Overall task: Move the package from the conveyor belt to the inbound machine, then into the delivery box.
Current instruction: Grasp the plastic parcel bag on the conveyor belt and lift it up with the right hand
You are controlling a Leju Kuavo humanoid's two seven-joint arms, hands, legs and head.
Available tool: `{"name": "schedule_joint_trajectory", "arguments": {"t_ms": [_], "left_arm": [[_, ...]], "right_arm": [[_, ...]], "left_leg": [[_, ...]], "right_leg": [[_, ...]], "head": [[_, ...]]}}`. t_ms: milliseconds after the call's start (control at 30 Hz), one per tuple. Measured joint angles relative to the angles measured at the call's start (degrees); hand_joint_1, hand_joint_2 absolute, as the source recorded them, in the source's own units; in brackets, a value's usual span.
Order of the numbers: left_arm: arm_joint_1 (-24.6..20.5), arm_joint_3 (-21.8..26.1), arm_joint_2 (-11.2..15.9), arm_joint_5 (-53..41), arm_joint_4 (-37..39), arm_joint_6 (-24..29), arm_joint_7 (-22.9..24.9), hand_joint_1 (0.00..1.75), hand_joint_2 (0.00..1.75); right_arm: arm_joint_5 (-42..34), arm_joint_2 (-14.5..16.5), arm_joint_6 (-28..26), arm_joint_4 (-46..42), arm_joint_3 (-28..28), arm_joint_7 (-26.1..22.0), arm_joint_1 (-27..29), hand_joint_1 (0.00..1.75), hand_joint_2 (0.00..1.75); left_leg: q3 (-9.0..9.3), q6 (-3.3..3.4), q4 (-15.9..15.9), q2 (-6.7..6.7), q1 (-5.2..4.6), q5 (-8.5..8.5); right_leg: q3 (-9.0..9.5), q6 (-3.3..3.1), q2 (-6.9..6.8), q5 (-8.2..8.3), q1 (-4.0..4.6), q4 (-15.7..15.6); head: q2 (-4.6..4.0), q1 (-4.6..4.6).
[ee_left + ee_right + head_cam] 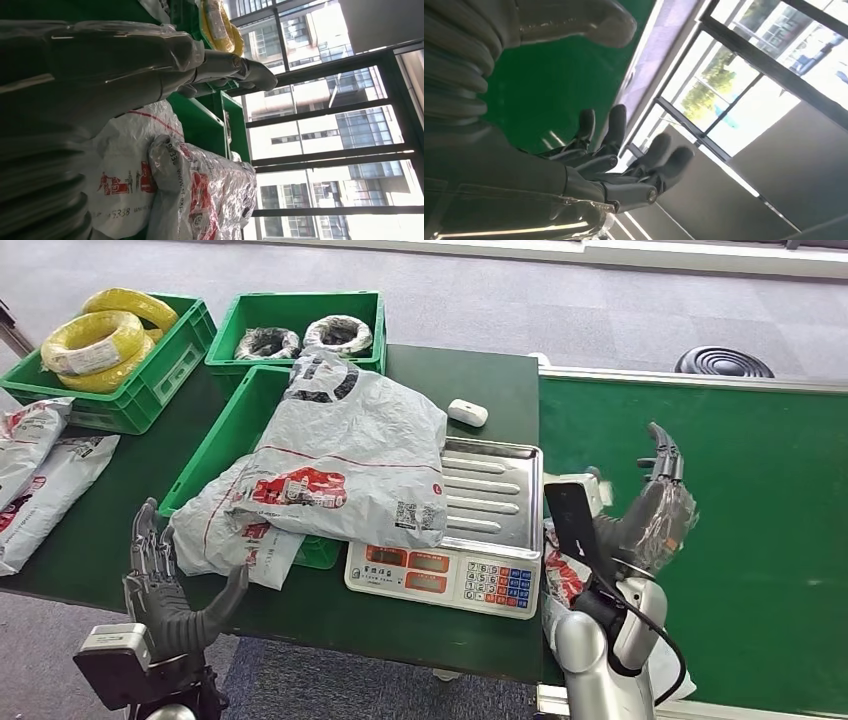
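A white courier package [350, 455] lay draped across the steel weighing scale [495, 495] and the rim of the green delivery crate [215, 445] — half on the inbound machine, half over the box. The left hand [165, 585] hung just beside the parcels at the table's near edge, fingers apart and empty; the right hand [655, 505] was raised over the green conveyor belt [760, 500], fingers spread, holding nothing. The weighing step looked finished, judging by the lie of the bag — the next move would call for lowering the right hand to the parcel on the green belt.
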Motion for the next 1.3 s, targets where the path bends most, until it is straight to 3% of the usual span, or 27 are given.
{"name": "schedule_joint_trajectory", "arguments": {"t_ms": [367,467,667,800,967,1200,1300], "left_arm": [[0.1,0.6,-0.5,-0.2,-0.1,-0.4,0.4,0.00,1.75],[-0.4,0.6,-0.6,0.5,0.1,-1.2,0.5,0.00,1.75],[-3.0,0.6,-0.7,2.8,2.1,-1.9,-0.1,0.00,1.75],[-3.8,0.8,-0.6,4.2,2.9,-1.8,-0.4,0.00,1.75],[-4.6,1.1,-0.6,4.7,3.5,-2.3,-0.4,0.00,1.75],[-5.0,1.2,-0.7,5.0,4.3,-3.3,-0.3,0.00,1.75],[-5.0,1.2,-0.7,5.0,4.3,-3.7,-0.2,0.00,1.75]], "right_arm": [[0.2,1.0,-0.9,7.9,-1.2,1.9,0.2,0.00,1.75],[-3.5,1.1,-4.3,17.3,-3.8,0.2,-1.2,0.00,1.75],[-5.2,0.0,-8.4,40.6,-14.9,-2.4,-5.1,0.00,1.75],[-5.5,-1.6,-8.6,50.3,-22.9,-1.5,-6.2,0.00,1.75],[-5.8,-2.6,-8.8,56.2,-29.9,-0.9,-8.7,0.00,1.75],[-3.7,-2.7,-8.8,58.7,-43.4,-3.9,-10.6,0.00,1.75],[-3.0,-2.7,-8.8,59.4,-46.3,-4.1,-11.2,0.00,1.75]], "left_leg": [[-0.04,0.00,0.0,-0.02,0.00,-0.01],[0.00,0.01,0.0,-0.01,-0.01,-0.01],[-0.01,0.06,0.0,-0.23,-0.01,0.05],[-0.05,0.06,0.0,-0.22,-0.01,0.03],[0.21,0.07,0.0,-0.29,-0.01,-0.02],[0.91,0.33,0.0,-1.16,0.00,-0.04],[1.12,0.45,0.0,-1.29,0.01,-0.08]], "right_leg": [[-0.03,0.00,-0.01,-0.01,0.00,0.0],[-0.02,0.00,-0.02,-0.01,-0.01,0.0],[0.02,0.01,-0.23,0.00,-0.01,0.0],[-0.03,0.01,-0.24,-0.01,-0.01,0.0],[0.15,0.07,-0.35,-0.19,-0.01,-0.1],[1.02,0.29,-1.20,-0.45,-0.03,-0.5],[1.36,0.34,-1.36,-0.50,-0.03,-0.6]], "head": [[0.00,0.01],[0.00,0.01],[0.00,0.01],[0.00,0.00],[0.00,-0.01],[0.00,0.00],[0.00,0.01]]}}
